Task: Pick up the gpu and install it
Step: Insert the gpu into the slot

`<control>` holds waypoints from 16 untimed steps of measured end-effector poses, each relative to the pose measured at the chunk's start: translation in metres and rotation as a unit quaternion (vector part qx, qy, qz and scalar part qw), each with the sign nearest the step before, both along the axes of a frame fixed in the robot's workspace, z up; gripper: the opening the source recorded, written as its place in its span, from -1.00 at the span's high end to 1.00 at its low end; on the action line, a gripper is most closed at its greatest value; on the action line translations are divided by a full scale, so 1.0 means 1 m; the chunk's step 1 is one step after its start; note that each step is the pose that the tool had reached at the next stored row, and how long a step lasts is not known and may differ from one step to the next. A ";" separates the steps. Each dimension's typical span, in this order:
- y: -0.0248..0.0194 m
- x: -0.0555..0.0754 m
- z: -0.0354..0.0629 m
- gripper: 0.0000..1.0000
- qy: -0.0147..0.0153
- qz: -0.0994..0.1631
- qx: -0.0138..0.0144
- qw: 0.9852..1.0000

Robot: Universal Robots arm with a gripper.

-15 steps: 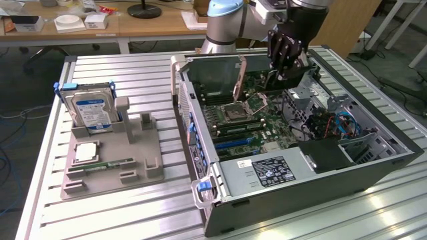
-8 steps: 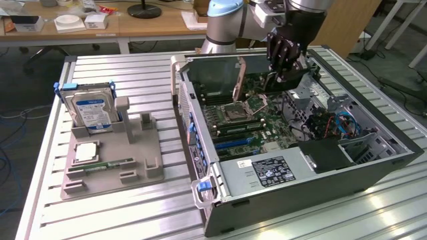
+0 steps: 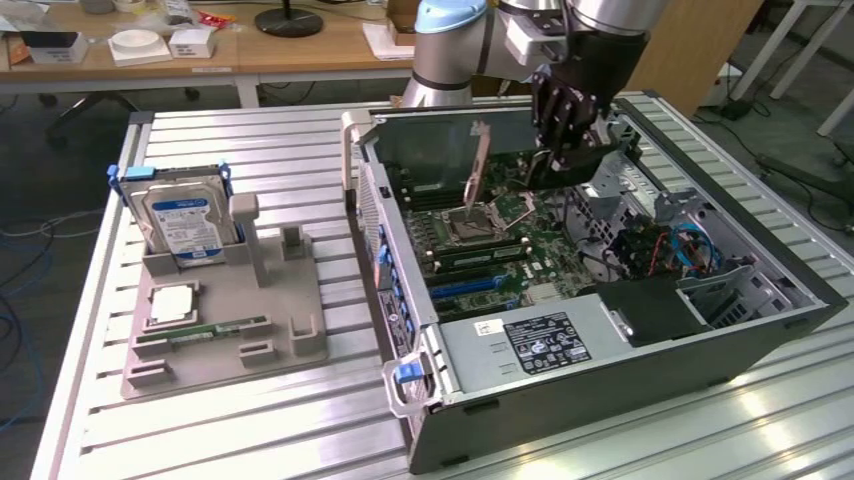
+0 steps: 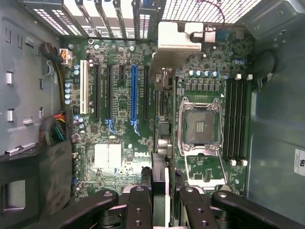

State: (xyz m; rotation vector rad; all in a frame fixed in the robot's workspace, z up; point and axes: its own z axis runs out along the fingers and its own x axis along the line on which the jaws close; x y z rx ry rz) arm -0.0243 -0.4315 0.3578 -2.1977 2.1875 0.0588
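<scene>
My gripper (image 3: pixel 571 125) hangs over the open computer case (image 3: pixel 747 340), shut on the gpu (image 3: pixel 577 166), a dark flat card held upright below the fingers. In the wrist view the gpu (image 4: pixel 161 119) shows edge-on. It runs from between my fingers (image 4: pixel 141 200) up to its silvery end bracket (image 4: pixel 177 42) near the case's rear slots. The card floats above the motherboard (image 4: pixel 119 157), between the blue expansion slot (image 4: pixel 134 93) and the CPU socket (image 4: pixel 200 125). Whether it touches a slot I cannot tell.
A grey fixture (image 3: pixel 287 340) on the slatted table (image 3: pixel 267 150) at the exterior view's left holds a hard drive (image 3: pixel 184 222), a small chip (image 3: pixel 171 303) and a green memory stick (image 3: pixel 220 328). The power supply (image 3: pixel 534 342) and cable bundles (image 3: pixel 667 250) crowd the case.
</scene>
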 end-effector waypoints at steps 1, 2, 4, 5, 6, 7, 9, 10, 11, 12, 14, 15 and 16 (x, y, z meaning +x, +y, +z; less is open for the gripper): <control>0.0000 0.000 -0.0013 0.45 0.000 0.000 0.000 1.000; 0.0000 0.000 -0.0025 0.45 0.000 0.000 0.000 1.000; 0.0000 0.000 -0.0049 0.45 0.000 0.000 0.001 1.000; 0.0000 0.000 -0.0061 0.45 0.000 0.000 0.001 1.000; 0.0000 0.000 -0.0072 0.45 0.000 0.000 0.001 1.000; 0.0000 0.000 -0.0082 0.45 0.000 0.000 0.001 1.000; 0.0000 0.000 -0.0100 0.45 0.000 0.000 0.002 1.000; 0.0000 0.000 -0.0108 0.45 0.000 0.000 0.002 1.000; 0.0000 0.000 -0.0117 0.45 0.000 0.000 0.002 1.000; 0.0000 0.000 -0.0126 0.45 0.000 0.000 0.002 1.000; 0.0000 0.000 -0.0145 0.45 0.000 0.000 0.002 1.000; 0.0000 0.000 -0.0154 0.45 0.000 0.000 0.002 1.000; 0.0000 0.000 -0.0164 0.45 0.000 0.000 0.002 1.000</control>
